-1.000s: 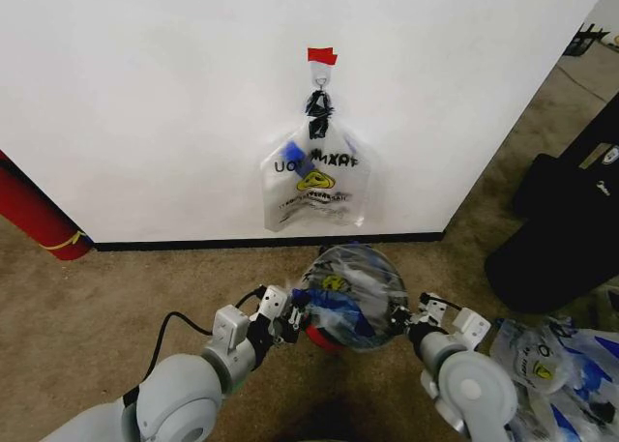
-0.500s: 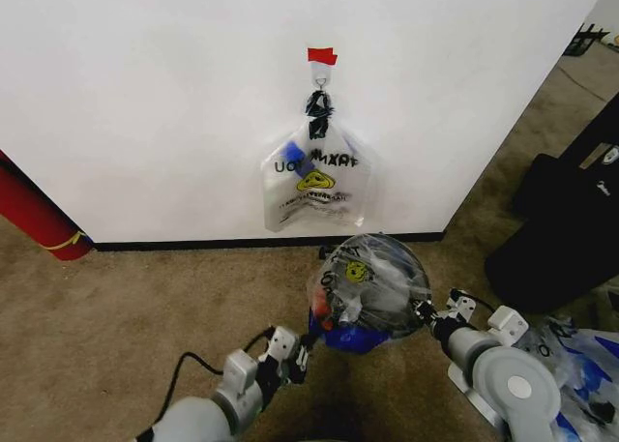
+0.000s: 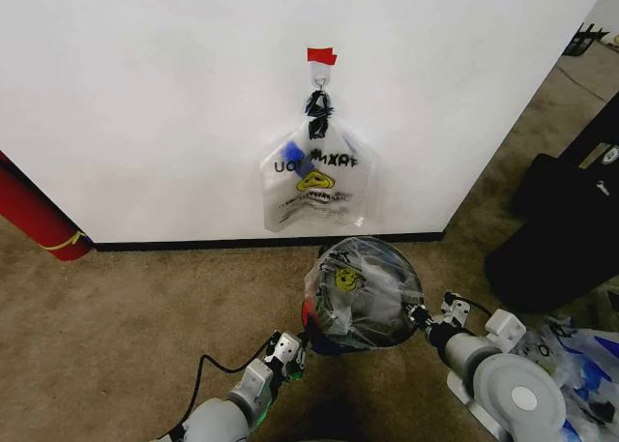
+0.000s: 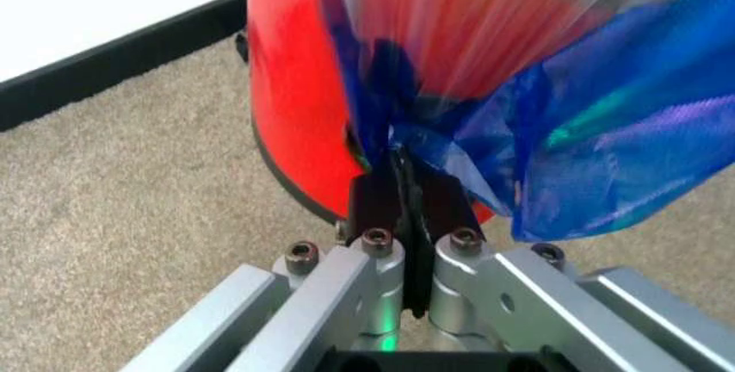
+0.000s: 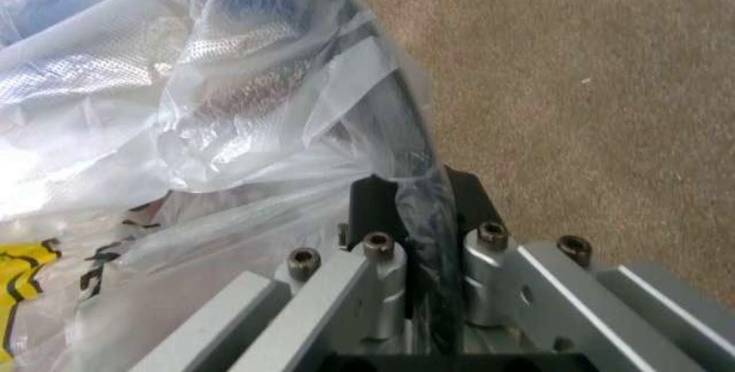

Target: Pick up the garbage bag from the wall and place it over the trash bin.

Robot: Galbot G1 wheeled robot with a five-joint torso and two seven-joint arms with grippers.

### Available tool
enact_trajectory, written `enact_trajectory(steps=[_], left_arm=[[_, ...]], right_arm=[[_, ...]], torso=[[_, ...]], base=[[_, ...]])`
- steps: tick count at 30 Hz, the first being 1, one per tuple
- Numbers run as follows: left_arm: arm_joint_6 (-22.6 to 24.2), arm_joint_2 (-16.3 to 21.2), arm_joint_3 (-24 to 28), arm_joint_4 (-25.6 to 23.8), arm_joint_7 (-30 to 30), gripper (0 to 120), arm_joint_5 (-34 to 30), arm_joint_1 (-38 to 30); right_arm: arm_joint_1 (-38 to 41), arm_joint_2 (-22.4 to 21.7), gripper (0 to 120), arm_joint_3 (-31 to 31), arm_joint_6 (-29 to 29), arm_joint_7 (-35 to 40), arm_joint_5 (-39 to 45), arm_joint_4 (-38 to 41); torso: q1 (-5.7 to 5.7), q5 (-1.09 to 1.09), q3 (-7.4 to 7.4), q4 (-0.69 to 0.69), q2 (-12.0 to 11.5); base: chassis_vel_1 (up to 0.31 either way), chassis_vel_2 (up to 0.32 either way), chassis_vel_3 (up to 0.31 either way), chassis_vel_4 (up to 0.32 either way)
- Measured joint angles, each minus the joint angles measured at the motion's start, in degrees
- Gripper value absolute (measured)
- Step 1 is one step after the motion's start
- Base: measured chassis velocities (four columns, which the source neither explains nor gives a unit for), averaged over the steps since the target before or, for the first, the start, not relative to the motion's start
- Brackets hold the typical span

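The garbage bag [image 3: 360, 289], clear plastic with a yellow smiley face, is stretched over the mouth of the round red trash bin [image 3: 412, 285] on the carpet in front of the wall [image 3: 145, 94]. My left gripper [image 3: 290, 346] is low at the bin's left side, shut on a blue-printed fold of the bag [image 4: 597, 131] beside the bin's red base [image 4: 299, 88]. My right gripper [image 3: 423, 318] is at the bin's right side, shut on the bag's edge [image 5: 172, 88] by the black rim [image 5: 402, 122]. Another such bag hangs from the hook [image 3: 319, 74].
A red tape strip [image 3: 322, 55] marks the wall above the hook. A large red cylinder [image 3: 34, 215] leans at the far left. A bulky black object [image 3: 571, 210] stands at the right, with a heap of loose bags [image 3: 571, 365] in front of it. Carpet lies open at the left.
My left gripper has dropped lower and back toward me, pulling the bag's left side down the bin. The bag now sits rounder over the rim. My right arm shifted slightly right.
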Motion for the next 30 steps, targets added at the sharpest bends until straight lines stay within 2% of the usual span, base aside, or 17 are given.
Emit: enact_trajectory(steps=[1, 3, 5, 10, 12, 18, 19, 22, 24, 26, 28, 30], left_arm=[[0.4, 0.2, -0.2, -0.7, 0.1, 0, -0.2, 0.2], [0.8, 1.1, -1.0, -2.0, 0.4, 10, 0.0, 1.0], [0.9, 1.7, -1.7, -2.7, 0.6, 13, 0.3, 1.6], [0.2, 3.3, -6.3, -5.8, 1.7, 35, -0.5, 5.5], [-0.1, 3.3, -7.2, -6.4, 1.9, 38, -0.9, 6.1], [-0.9, 4.0, -12.2, -10.5, 2.4, 63, -5.4, 8.1], [-0.9, 4.0, -12.2, -10.5, 2.4, 63, -5.4, 8.1], [-1.0, 4.5, -15.3, -12.0, 1.9, 76, -9.1, 7.9], [-1.0, 4.6, -18.3, -12.4, 0.6, 86, -13.7, 7.4], [-1.0, 4.6, -18.8, -12.5, 0.2, 87, -14.9, 7.3], [-1.0, 3.8, -20.7, -12.4, -1.1, 97, -19.6, 6.6], [-1.0, 3.3, -21.7, -12.0, -1.4, 99, -22.2, 5.9]], right_arm=[[0.1, -0.1, 0, -0.1, 0.0, -0.3, -0.4, -0.1], [0.1, -0.3, 0, -0.1, 0.0, -0.9, -1.2, -0.6], [0.1, -0.3, 0, -0.1, 0.0, -1.1, -1.4, -0.8], [0.4, -1.0, 0, -0.1, 0.2, -3.1, -3.3, -2.5], [0.6, -1.2, 0, -0.1, 0.3, -3.6, -3.5, -3.0], [0.9, -3.6, 0, -1.0, 1.6, -9.3, -8.9, -5.0], [0.9, -3.6, 0, -1.0, 1.6, -9.3, -8.9, -5.0], [0.3, -6.5, 0, -1.9, 3.1, -14.9, -15.0, -6.1], [0.2, -9.7, 0, -3.0, 4.9, -18.7, -20.9, -7.2], [0.1, -10.7, 0, -3.3, 5.5, -19.9, -22.3, -7.5], [0.1, -14.6, 0, -4.6, 8.5, -25.4, -26.9, -8.6], [0.1, -16.3, 0, -5.0, 10.5, -28.7, -28.9, -9.3]], torso=[[0.00, -0.01, 0.00, 0.00, 0.0], [0.00, 0.00, 0.00, 0.00, 0.0], [0.00, 0.01, 0.00, 0.00, 0.0], [0.00, -0.01, 0.00, 0.00, 0.0], [0.00, -0.01, 0.00, 0.00, 0.0], [0.00, 0.00, 0.00, 0.00, 0.0], [0.00, 0.00, 0.00, 0.00, 0.0], [0.00, -0.01, 0.00, -0.01, 0.0], [0.00, 0.02, 0.00, -0.01, 0.0], [0.00, 0.02, 0.00, -0.01, 0.0], [0.00, 0.00, 0.00, 0.01, 0.0], [0.00, 0.00, 0.00, 0.01, 0.0]], base=[[0.000, 0.000, 0.000, 0.000], [0.000, 0.000, 0.000, 0.000], [0.000, 0.000, 0.000, 0.000], [0.000, 0.000, 0.000, 0.000], [0.000, 0.000, 0.000, 0.000], [0.000, 0.000, 0.000, 0.000], [0.000, 0.000, 0.000, 0.000], [0.000, 0.000, 0.000, 0.000], [0.000, 0.000, 0.000, 0.000], [0.000, 0.000, 0.000, 0.000], [0.000, 0.000, 0.000, 0.000], [0.000, 0.000, 0.000, 0.000]])
